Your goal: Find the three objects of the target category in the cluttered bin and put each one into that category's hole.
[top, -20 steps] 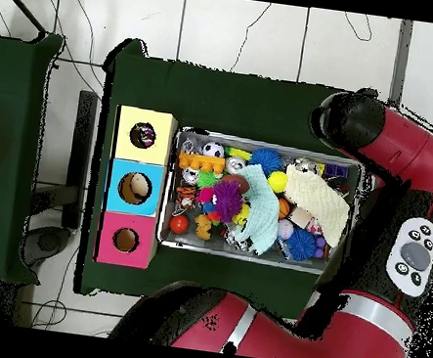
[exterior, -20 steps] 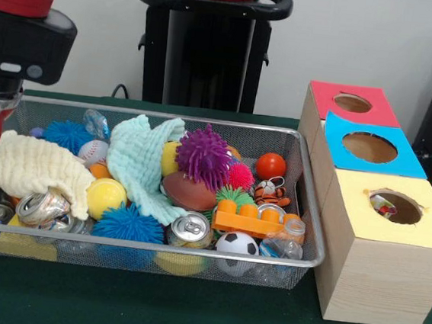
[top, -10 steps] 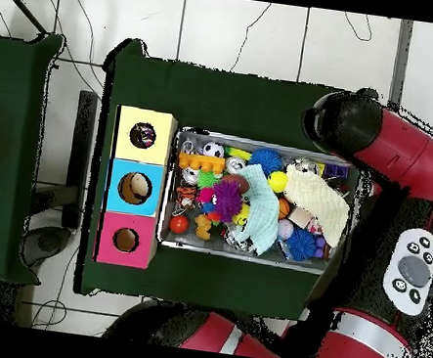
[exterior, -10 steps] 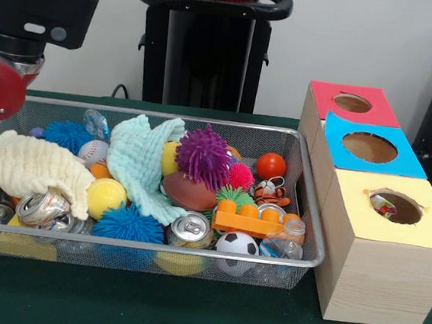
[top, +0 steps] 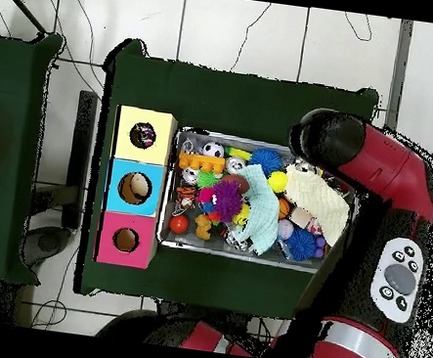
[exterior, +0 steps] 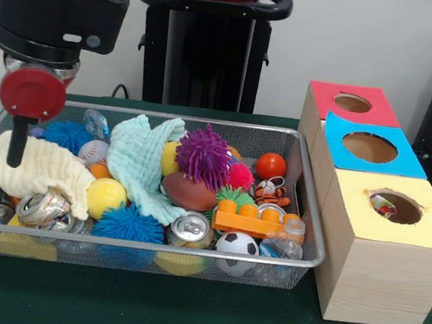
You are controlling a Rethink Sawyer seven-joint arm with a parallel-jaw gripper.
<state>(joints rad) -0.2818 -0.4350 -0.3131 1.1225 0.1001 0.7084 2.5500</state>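
My hand (exterior: 17, 143) hangs over the left end of the wire bin (exterior: 312, 217) in the front view, a dark finger reaching down to the cream cloth (exterior: 35, 169). Whether it is spread or closed, and whether it grips the cloth, I cannot tell: only one dark bar shows beneath the red round cap.

The overhead view hides the hand under my arm (top: 379, 169), which covers the bin's right end. It shows the whole desk (top: 231, 95) in green cloth and the three boxes in a row beside the bin. The front view shows the clutter more plainly:
- A purple spiky ball (exterior: 203, 155) lies on a brown football (exterior: 189, 191).
- A mint cloth (exterior: 141, 162) lies between them and the cream cloth.
- A drink can (exterior: 190, 229) and a soccer ball (exterior: 237, 244) sit at the near wall.
- An orange toy brick (exterior: 255, 219) lies just behind the soccer ball.
- A crushed can (exterior: 41, 208) peeks from under the cream cloth.

The yellow box (exterior: 391, 248), blue box (exterior: 369, 148) and red box (exterior: 352, 104) each have a round hole on top. Something small shows inside the yellow one. No writing is legible.
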